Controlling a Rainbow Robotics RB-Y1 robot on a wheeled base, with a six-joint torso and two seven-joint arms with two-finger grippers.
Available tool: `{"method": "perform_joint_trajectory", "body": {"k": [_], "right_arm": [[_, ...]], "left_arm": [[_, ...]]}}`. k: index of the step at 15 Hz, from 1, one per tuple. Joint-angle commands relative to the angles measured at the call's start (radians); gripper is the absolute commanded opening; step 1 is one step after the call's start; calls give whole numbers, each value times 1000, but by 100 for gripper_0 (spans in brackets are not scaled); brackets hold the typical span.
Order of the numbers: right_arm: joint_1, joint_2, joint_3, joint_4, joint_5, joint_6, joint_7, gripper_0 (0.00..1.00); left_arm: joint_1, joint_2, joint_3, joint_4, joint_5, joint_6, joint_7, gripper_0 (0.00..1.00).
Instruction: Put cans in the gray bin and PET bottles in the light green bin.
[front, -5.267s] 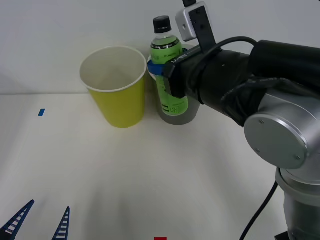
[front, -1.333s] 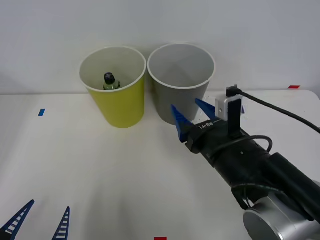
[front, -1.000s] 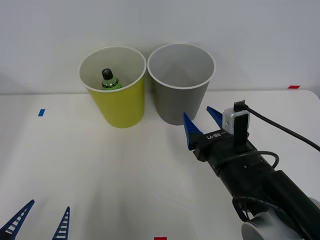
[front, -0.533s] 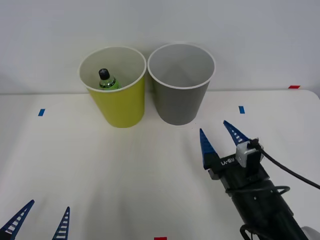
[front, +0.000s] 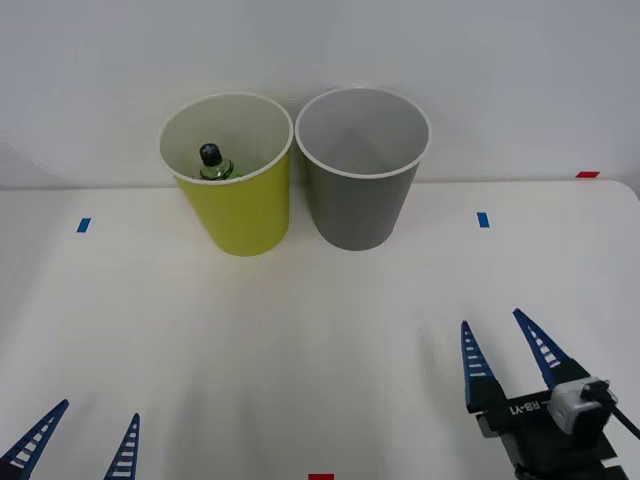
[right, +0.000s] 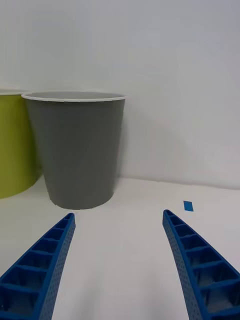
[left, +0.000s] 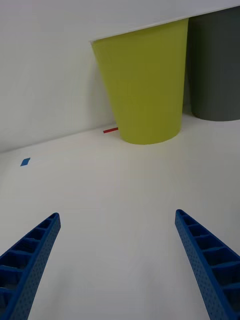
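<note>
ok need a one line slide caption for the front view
Green PET bottle sits inside the yellow-green round bin beside the dark-gray round bin; open right gripper and left gripper low.

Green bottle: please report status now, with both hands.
Right hand open, empty, near table edge. Left hand open, parked low. PET bottle inside light green bin. Gray bin beside it. Nothing in the way.
</note>
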Motion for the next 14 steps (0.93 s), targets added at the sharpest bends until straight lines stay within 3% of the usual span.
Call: {"method": "perform_joint_trajectory", "body": {"k": [1,5,14], "right_arm": [[33,-5,-49,145,-29,-213,3,59],[115,2,-71,150,-43,-267,26,59],[203,25,-107,153,-53,-268,23,59]], "left_arm": [[0,0,0,0,0,0,0,79],[0,0,0,0,0,0,0,79],[0,0,0,0,0,0,0,79]]}}
